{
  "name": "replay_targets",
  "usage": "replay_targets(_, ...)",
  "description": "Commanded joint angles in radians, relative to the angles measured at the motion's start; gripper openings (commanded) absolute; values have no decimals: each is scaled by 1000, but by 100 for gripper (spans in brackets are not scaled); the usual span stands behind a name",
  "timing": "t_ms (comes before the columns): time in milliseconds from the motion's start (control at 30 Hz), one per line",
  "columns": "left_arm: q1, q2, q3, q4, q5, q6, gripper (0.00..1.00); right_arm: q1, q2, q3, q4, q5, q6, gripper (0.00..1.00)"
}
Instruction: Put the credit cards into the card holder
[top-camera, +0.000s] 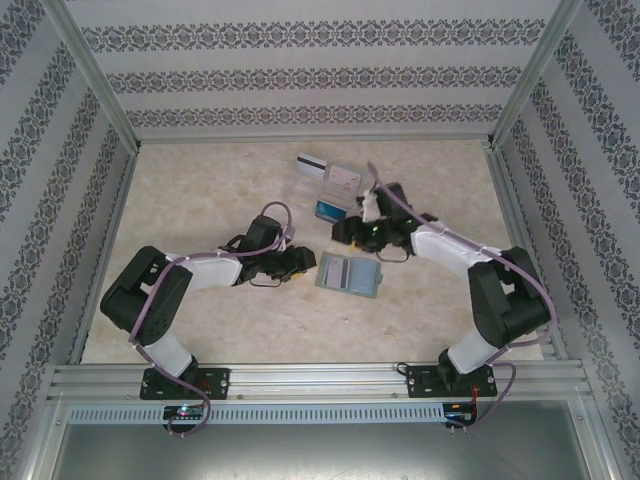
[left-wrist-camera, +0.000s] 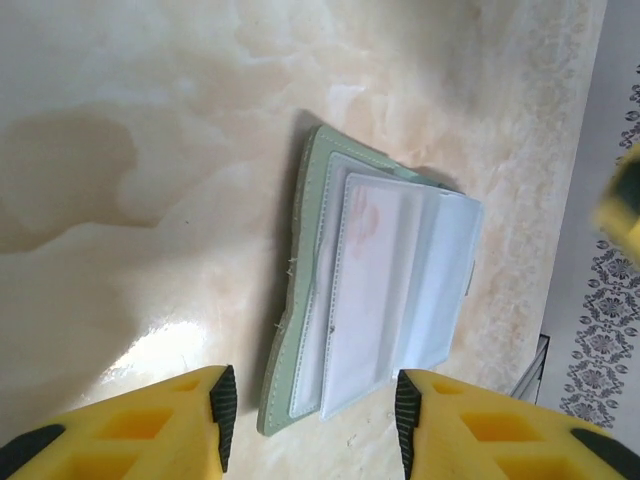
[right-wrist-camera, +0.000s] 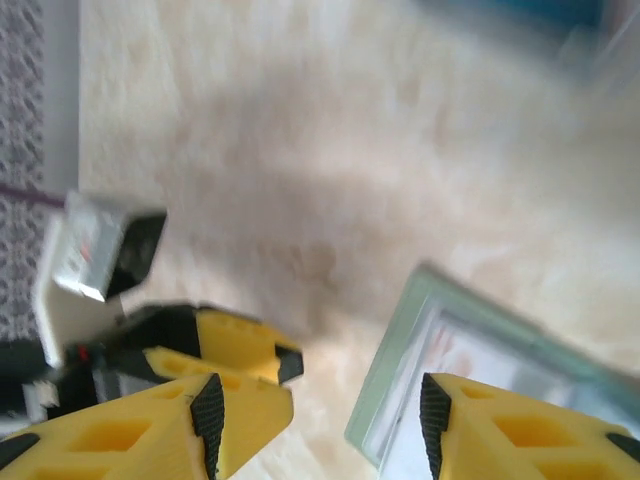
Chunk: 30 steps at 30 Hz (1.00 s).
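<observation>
**Card holder flopped open mid-worktop, both sets of jaws apart and empty**

Top camera first. The grey-green card holder lies open and flat on the worktop, roughly between the two arms, pale pockets facing up. The left gripper sits just beside its left edge. The right gripper hangs just behind its far edge. Three cards are further back: a white card with a black stripe, a pink patterned card next to it, and a blue card nearest the holder. There's a clear tray among them, and honestly I can't tell which cards are in it and which are just beside it.

Left wrist cam: the left gripper has its jaws spread, with the holder's near end showing in the gap between the yellow fingers. They aren't pinching it. One pocket has a card in it with a faint pinkish mark.

Right wrist cam is pretty blurry. The right gripper has its jaws apart with bare worktop between them. A corner of the holder shows by the right-hand finger, and the left gripper's yellow tip is off to the left.
</observation>
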Motion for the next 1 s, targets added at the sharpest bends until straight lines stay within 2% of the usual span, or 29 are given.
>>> replay_targets(0,47,-23,16,-80,-38,46,48,-54,-28,140,-189,78,-199,58)
replay_targets(167,132,-6,123,-175,-80,106,51,-80,80,376,-319,202,-387,61)
replay_targets(333,216,76,322,-321,-197,163,55,-77,262,646,-431,323,-537,71)
replay_targets(467,274,168,447,-313,-206,156,57,-60,376,801,-470,447,-657,73)
replay_targets(500,285,193,484,-314,-213,165,57,-57,403,834,-476,479,-683,78)
replay_targets(633,304,300,648,-384,-252,207,57,-67,476,935,-508,461,-750,81)
replay_targets(800,303,435,805,-449,-243,240,56,-65,544,1020,-567,454,-789,83)
replay_targets(967,301,520,875,-485,-227,263,53,-57,586,1068,-604,458,-820,84)
